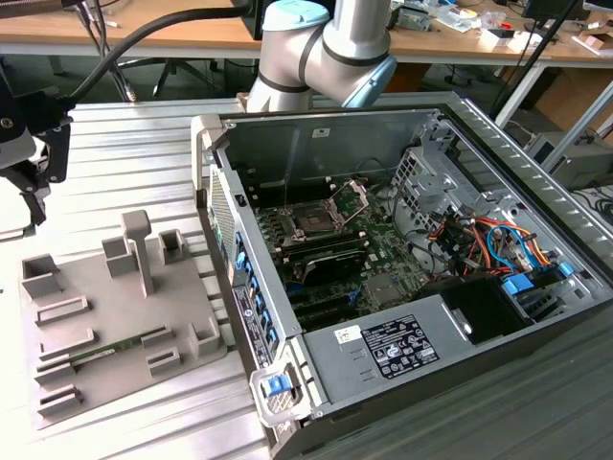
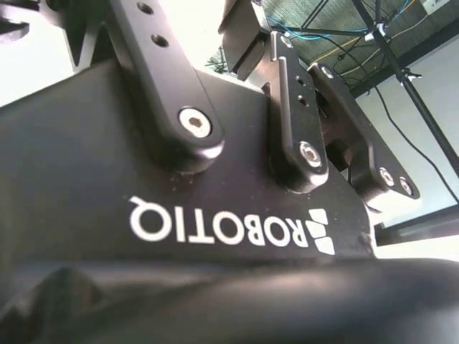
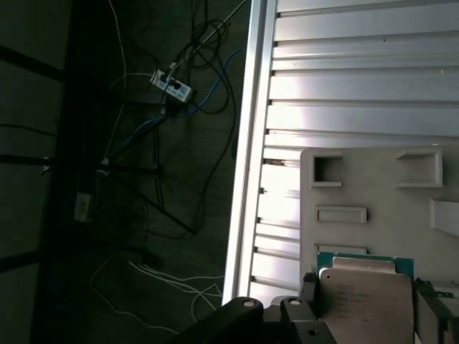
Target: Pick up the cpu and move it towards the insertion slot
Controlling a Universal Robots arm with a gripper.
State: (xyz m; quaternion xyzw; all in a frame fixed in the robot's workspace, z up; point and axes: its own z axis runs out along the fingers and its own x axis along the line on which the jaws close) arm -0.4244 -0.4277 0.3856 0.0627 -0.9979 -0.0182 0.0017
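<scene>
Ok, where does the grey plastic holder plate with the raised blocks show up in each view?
Exterior view: the grey holder plate lies flat on the exterior view's left, beside the open computer case.
First wrist view: the same plate shows its pale rimmed pockets, with the cpu in front of it.
Shared landmark: the ribbed aluminium table, which runs under the plate in both these views.
</scene>
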